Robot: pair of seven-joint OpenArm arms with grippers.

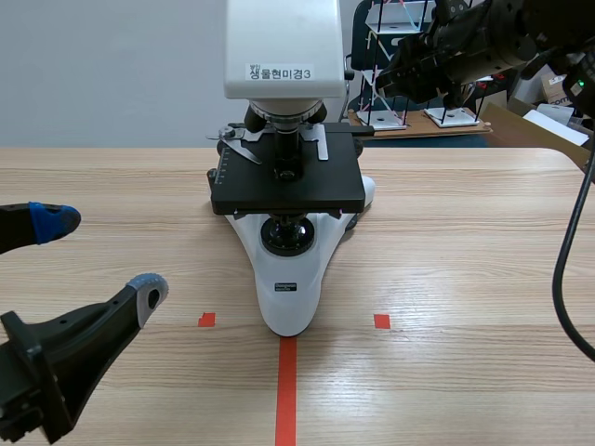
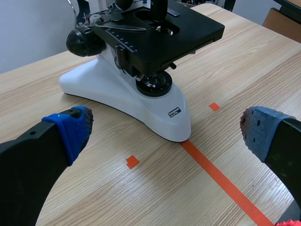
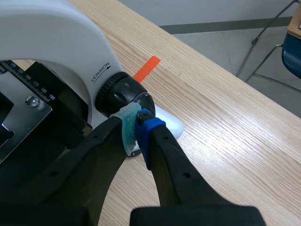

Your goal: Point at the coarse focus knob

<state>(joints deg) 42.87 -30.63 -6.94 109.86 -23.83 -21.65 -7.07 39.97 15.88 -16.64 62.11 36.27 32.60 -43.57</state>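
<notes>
Touching, perhaps, ribbed black coarse focus knob: right end effector

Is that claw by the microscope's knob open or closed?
Shut: the right gripper has its fingers together at the focus knob, holding nothing.

A white-and-black laboratory microscope stands on the light wooden table. The front tip of its base lies ahead of the left gripper, between the widely spread fingers and clear of both. On the microscope's right side, the black ribbed coarse focus knob sits directly ahead of the right gripper, whose fingertips meet against it.
</notes>
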